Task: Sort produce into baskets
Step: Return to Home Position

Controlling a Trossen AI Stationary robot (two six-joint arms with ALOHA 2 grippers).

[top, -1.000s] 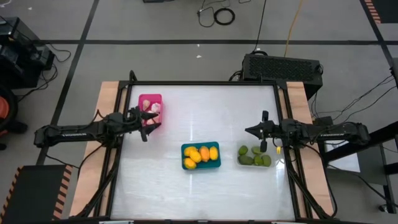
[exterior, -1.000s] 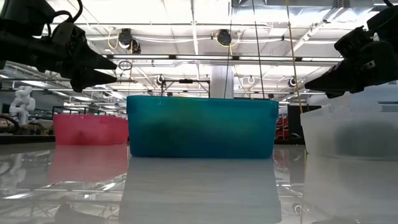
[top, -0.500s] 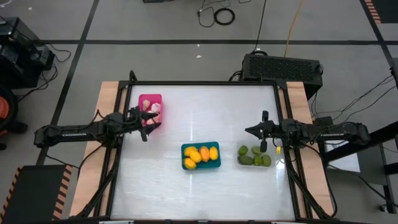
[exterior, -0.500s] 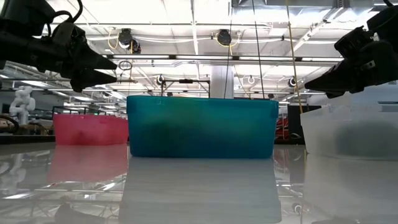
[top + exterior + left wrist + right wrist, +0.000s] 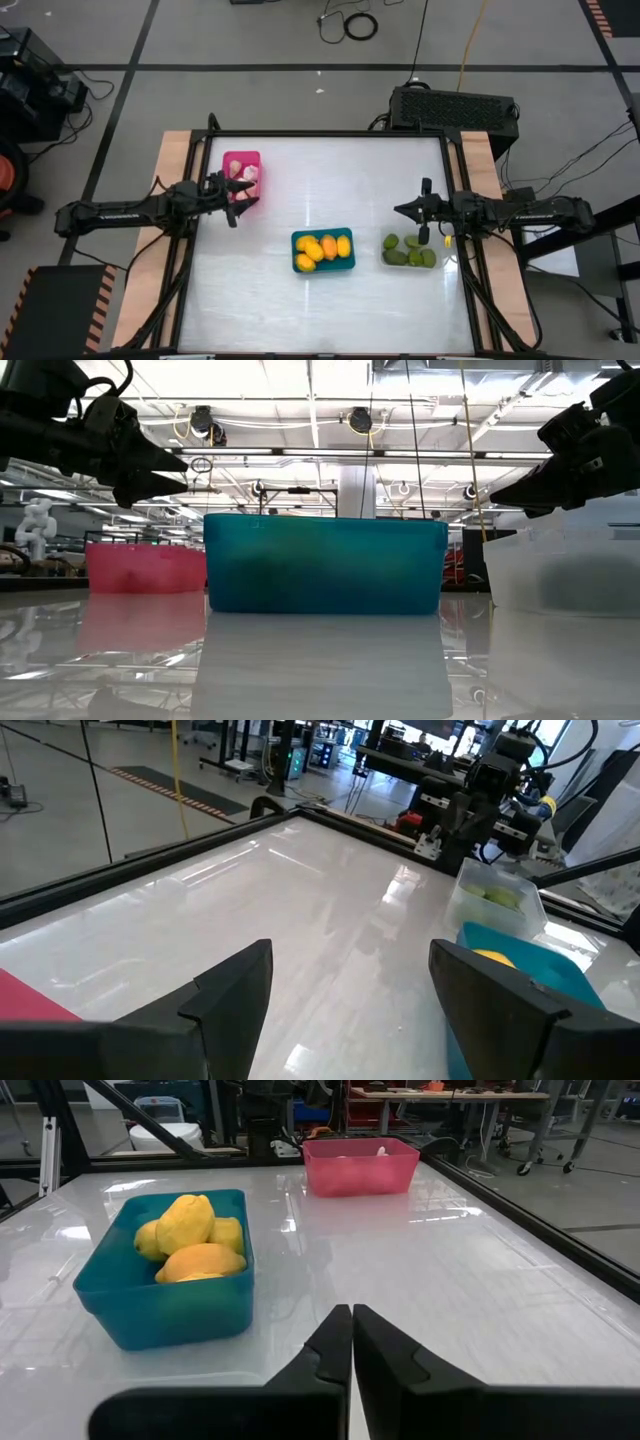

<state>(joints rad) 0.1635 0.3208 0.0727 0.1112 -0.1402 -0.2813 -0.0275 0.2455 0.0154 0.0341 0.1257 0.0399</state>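
Three baskets stand on the white table. The pink basket (image 5: 241, 172) at the far left holds pale bulbs (image 5: 249, 172). The teal basket (image 5: 323, 250) near the middle holds yellow-orange fruits (image 5: 190, 1240). The clear basket (image 5: 409, 250) on the right holds dark-green fruits (image 5: 405, 251). My left gripper (image 5: 243, 195) hangs open above the table beside the pink basket, nothing between its fingers (image 5: 350, 990). My right gripper (image 5: 400, 210) is shut and empty, just beyond the clear basket.
A black frame (image 5: 330, 134) borders the table. A dark box (image 5: 455, 108) stands behind the far right corner. Bare tabletop lies between the baskets and the far edge, and along the near edge.
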